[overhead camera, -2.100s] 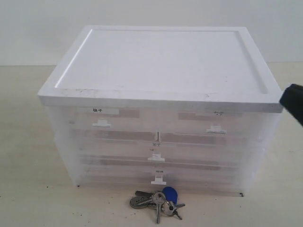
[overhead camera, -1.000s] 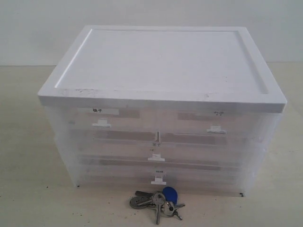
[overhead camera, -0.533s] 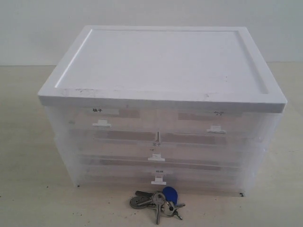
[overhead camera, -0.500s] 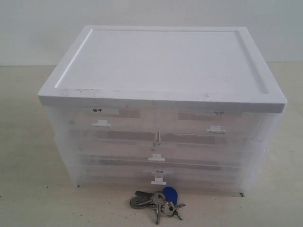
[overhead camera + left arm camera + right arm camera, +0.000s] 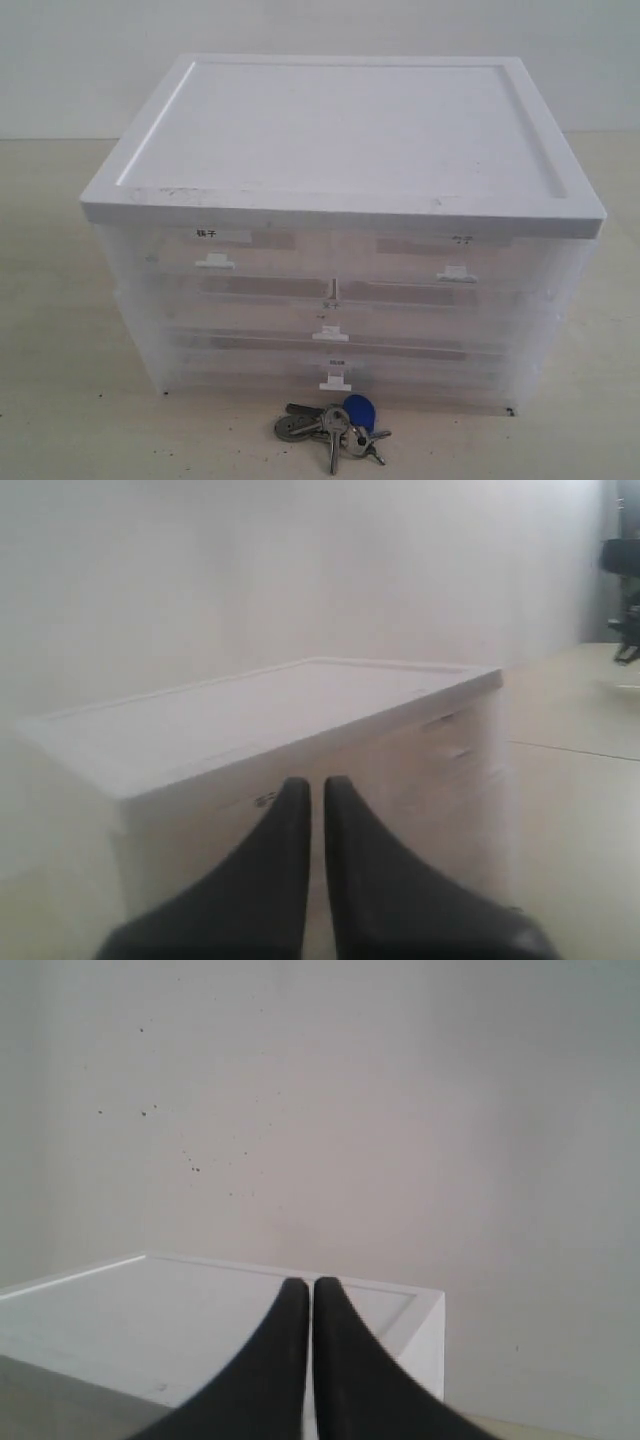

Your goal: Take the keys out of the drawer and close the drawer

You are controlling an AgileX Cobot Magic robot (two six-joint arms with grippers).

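The keys (image 5: 334, 428), silver with a round blue fob, lie on the table just in front of the cabinet. The drawer (image 5: 250, 375), lowest and full-width with a small white centre handle, sits pushed in flush with the drawers above it. Neither gripper shows in the exterior view. In the left wrist view my left gripper (image 5: 316, 782) is shut and empty, off to one side of the cabinet (image 5: 300, 705). In the right wrist view my right gripper (image 5: 309, 1283) is also shut and empty, level with the white cabinet top (image 5: 130, 1305).
The white-topped translucent cabinet (image 5: 340, 130) fills the middle of the beige table (image 5: 60, 400). It has two half-width drawers (image 5: 216, 255) on top and two full-width ones below them. A pale wall stands behind. Dark equipment (image 5: 622, 565) shows far off in the left wrist view.
About two seconds ago a black gripper tip showed at the right edge of the exterior view; it has since left that view. Keys and cabinet have not moved.
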